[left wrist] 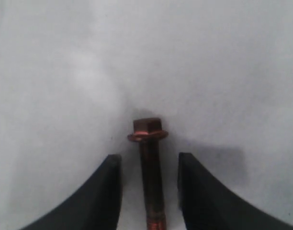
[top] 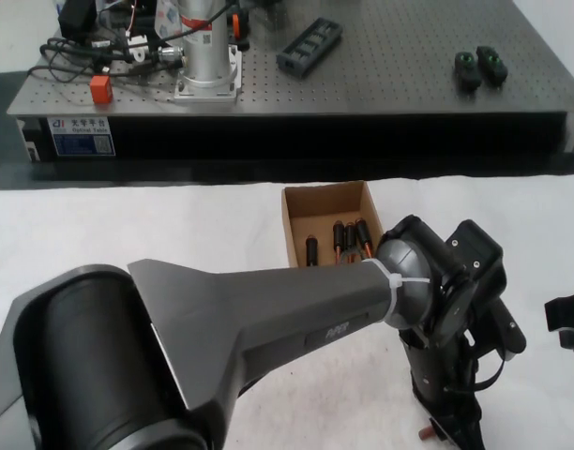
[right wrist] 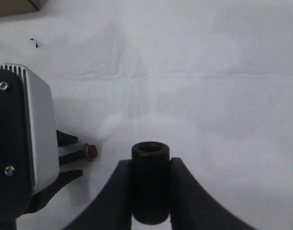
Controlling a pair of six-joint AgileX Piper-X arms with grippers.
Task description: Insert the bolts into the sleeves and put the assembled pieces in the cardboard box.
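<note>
Right now my left gripper (left wrist: 150, 157) stands partly open, one finger on each side of a coppery bolt (left wrist: 150, 177) lying on the white cloth (left wrist: 65, 72). A slim gap shows on both sides of the shank, so I have no hold on it. My right gripper (right wrist: 150, 164) is closed on a black sleeve (right wrist: 150, 184), whose open end points out past my fingertips. In the high view, the box (top: 289, 230) sits at about eleven o'clock from the bolt, well apart from it. Four assembled pieces (top: 348, 239) lie in its six-o'clock half. My right gripper is at about two o'clock from the bolt.
</note>
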